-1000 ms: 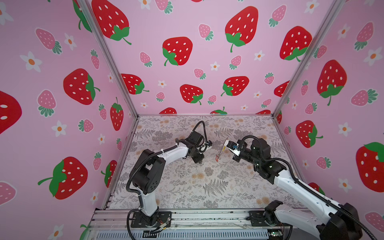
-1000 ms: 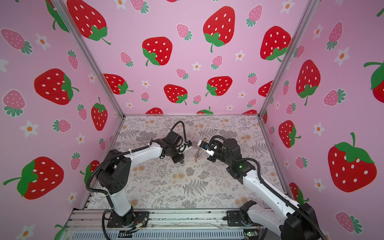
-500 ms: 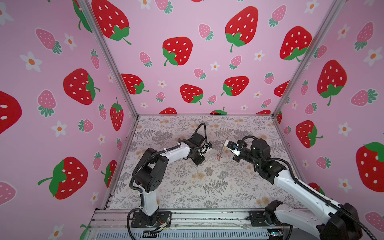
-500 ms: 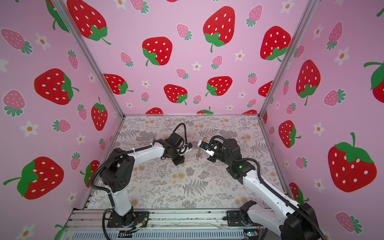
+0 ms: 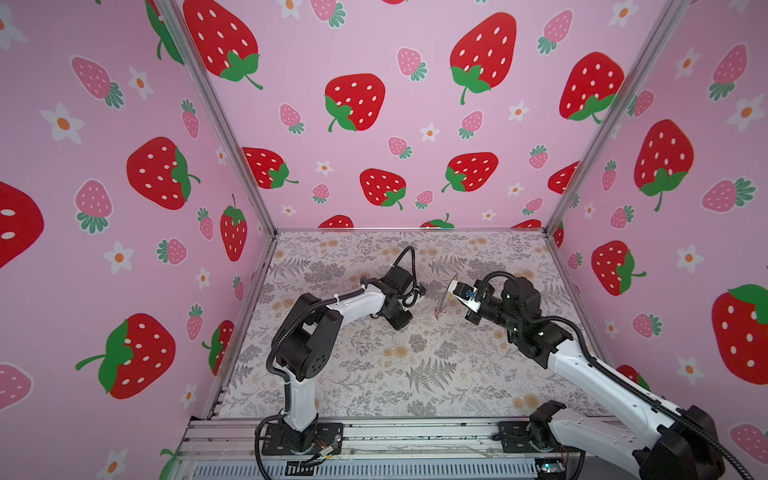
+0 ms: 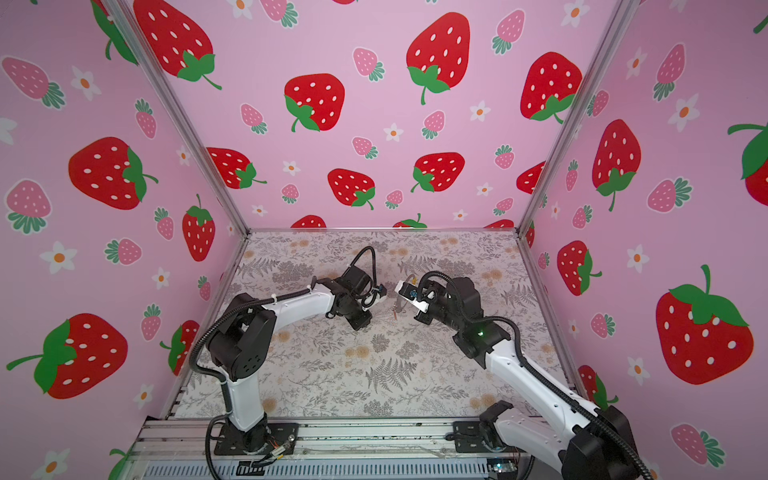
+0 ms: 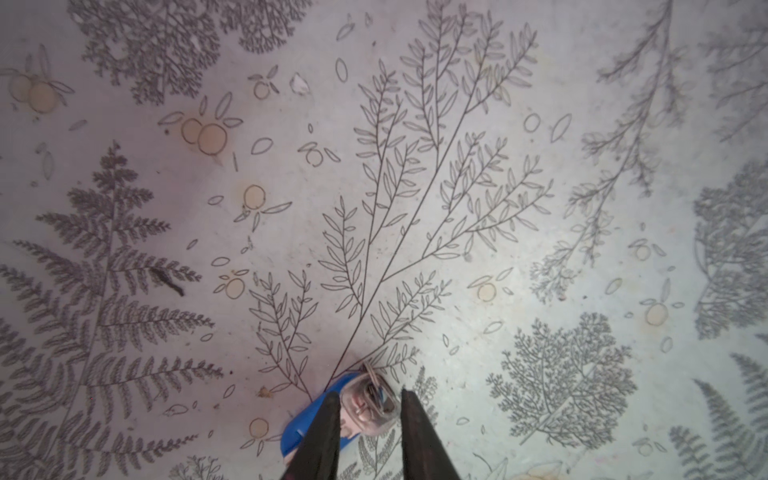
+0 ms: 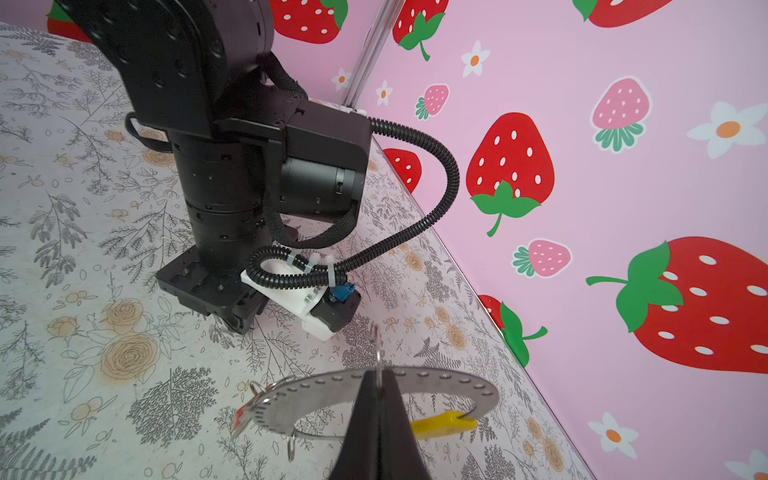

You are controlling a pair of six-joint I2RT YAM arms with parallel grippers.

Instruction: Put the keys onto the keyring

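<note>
**Q:** Is any writing legible?
**A:** The red tag (image 8: 237, 417) is blurred, so its label cannot be read.

**Q:** Describe the keyring and give its location.
**A:** The keyring (image 8: 291, 399) is a flat grey arc. Rows of small holes run along both edges, and a yellow segment (image 8: 444, 424) sits at one end. The red tag hangs at the other end, and small wire rings hang from the arc. The keyring is up off the table (image 8: 104, 249), mid-table, between the two arms. The right gripper (image 8: 376, 376) is clamped on the middle of the arc, fingers pressed together.

**Q:** Where is the blue tag?
**A:** The blue tag (image 7: 301, 428) is at table level under the left gripper (image 7: 368, 392). The jaws stand narrow, one finger on each side of the tag's clear end (image 7: 368, 405). Whether they clamp it cannot be told.

**Q:** How do the views differ?
**A:** Only the left wrist view shows the blue tag. In both top views the left arm (image 5: 357, 303) (image 6: 299, 305) covers it. There the keyring (image 5: 444, 300) (image 6: 397, 305) appears as a thin sliver with the red tag (image 5: 436, 314) (image 6: 394, 314) below it. The holes show only in the right wrist view.
</note>
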